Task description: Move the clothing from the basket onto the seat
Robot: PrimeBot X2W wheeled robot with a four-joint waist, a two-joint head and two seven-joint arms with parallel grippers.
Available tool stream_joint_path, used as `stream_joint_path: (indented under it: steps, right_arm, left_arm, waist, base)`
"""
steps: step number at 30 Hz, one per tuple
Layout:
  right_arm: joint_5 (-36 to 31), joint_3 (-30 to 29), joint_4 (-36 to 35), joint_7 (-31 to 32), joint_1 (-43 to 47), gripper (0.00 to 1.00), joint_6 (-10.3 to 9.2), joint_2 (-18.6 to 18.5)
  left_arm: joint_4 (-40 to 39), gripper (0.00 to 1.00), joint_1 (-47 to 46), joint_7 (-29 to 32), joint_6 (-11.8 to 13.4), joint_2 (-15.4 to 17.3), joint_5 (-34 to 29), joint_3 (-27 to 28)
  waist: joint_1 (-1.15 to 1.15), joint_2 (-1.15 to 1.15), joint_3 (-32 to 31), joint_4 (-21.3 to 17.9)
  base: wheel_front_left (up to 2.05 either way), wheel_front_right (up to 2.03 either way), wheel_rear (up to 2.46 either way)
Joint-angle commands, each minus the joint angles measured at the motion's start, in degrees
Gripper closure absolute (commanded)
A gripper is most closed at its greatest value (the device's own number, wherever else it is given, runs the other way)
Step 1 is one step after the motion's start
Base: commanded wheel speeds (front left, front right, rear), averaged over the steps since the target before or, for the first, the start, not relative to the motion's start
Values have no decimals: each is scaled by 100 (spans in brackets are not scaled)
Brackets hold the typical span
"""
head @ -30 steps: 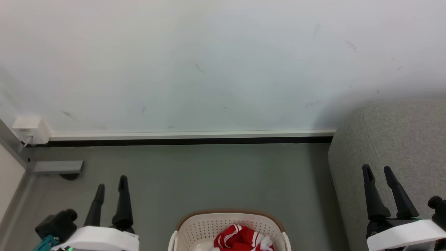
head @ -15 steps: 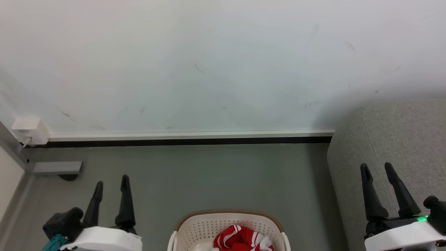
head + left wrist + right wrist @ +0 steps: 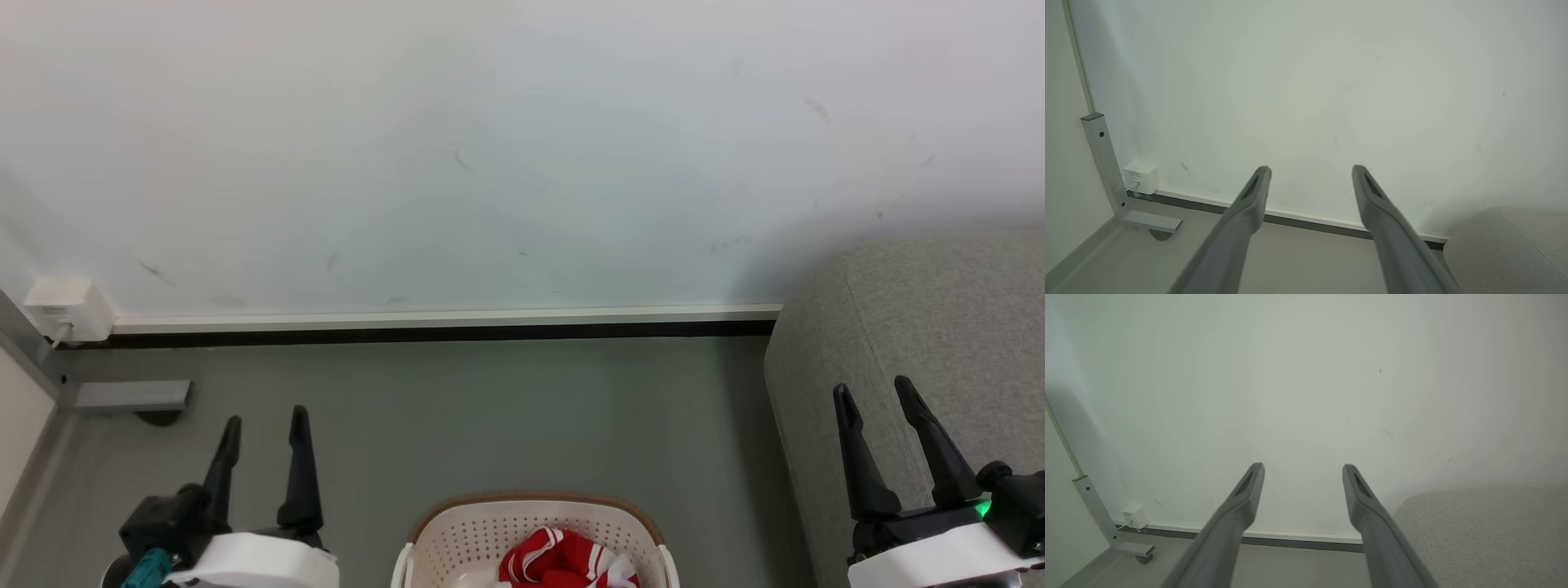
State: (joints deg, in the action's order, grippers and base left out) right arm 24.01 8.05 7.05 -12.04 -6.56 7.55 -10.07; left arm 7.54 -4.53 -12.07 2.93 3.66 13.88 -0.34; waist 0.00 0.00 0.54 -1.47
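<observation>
The clothing (image 3: 563, 563) is found bunched in the basket (image 3: 465, 535), near the seat (image 3: 939, 327). The left gripper (image 3: 267, 415) and the right gripper (image 3: 872, 386) are held spread and empty at either side, presumably so that a garment can be reached.

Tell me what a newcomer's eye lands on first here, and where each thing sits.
The red-and-white clothing stands out first, bunched in the cream basket at the bottom centre of the head view. The grey seat rises at the right edge, against the pale wall. The left hand and right hand are both open and empty, either side of the basket.
</observation>
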Motion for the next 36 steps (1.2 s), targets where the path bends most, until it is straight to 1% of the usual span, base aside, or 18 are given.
stream_joint_path:
  steps: [1,27,36]
  right_arm:
    - [-114,14,-65,-38,-84,0,-9,-53]
    - [-1003,115,-213,-324,-79,0,-12,-72]
    - [-944,82,-212,-319,-73,0,-12,-72]
  left_arm:
    - [-41,0,15,-36,17,42,-161,5]
    - [-39,0,30,-323,117,51,-1308,8]
    - [-34,0,52,-310,93,31,-1271,48]
  waist:
    - [0,0,-1,0]
    - [0,0,-38,-69]
    - [0,0,-39,-76]
  base:
    - [0,0,0]
    - [0,0,0]
    - [0,0,0]
